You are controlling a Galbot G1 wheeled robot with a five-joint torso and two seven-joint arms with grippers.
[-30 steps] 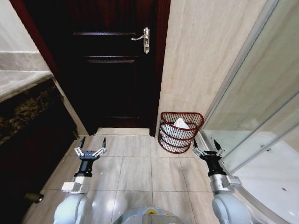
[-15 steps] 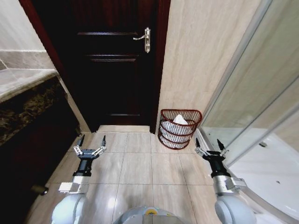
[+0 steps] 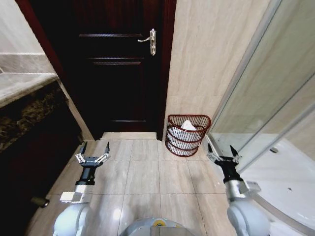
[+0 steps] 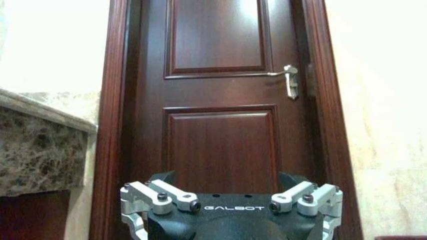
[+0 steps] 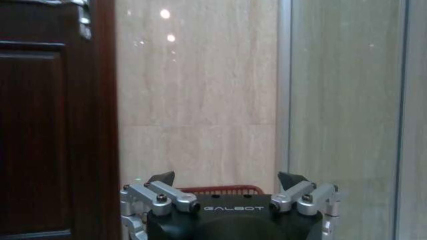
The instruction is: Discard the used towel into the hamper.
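1. In a tiled bathroom, by the dark door (image 3: pixel 118 73): hamper (image 3: pixel 186 135) standing on the floor against the beige wall, between door frame and glass shower screen (image 3: pixel 266 93), white towel (image 3: pixel 187 126) already lying inside.
2. Low at each side of the head view: left gripper (image 3: pixel 92 150) and right gripper (image 3: pixel 222 151), both spread wide, both empty, both raised, the left over bare floor tiles, the right in front of the glass shower screen, and well apart from the hamper.
3. Compared with a second ago: hamper now smaller and higher in the head view, door and wall shifted too — camera movement, apparently the base backing away, not the hamper moving. Grippers spread as before.
4. Reading for the task: towel in the hamper, nothing in hand; discard looks done, with only the retreat under way.
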